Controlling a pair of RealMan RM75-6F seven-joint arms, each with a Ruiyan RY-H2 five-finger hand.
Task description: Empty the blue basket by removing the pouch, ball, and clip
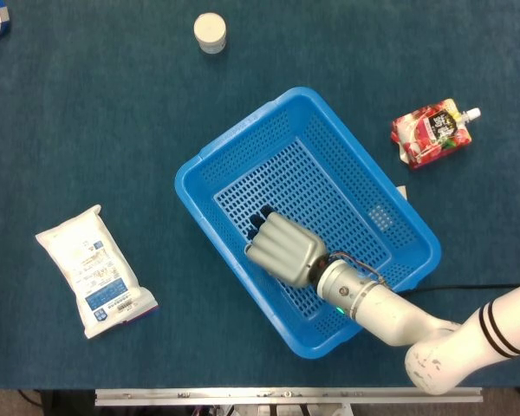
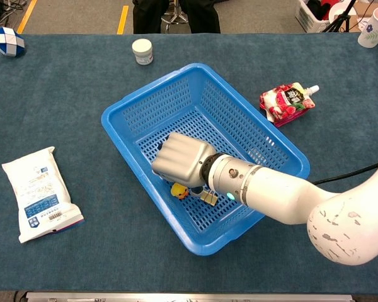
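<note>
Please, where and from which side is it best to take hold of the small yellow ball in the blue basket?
Probably from above, fingers closing on opposite sides of the small yellow ball. It is round, and lies low on the floor of the blue plastic basket, partly under the right hand and close beside the metal binder clip.
</note>
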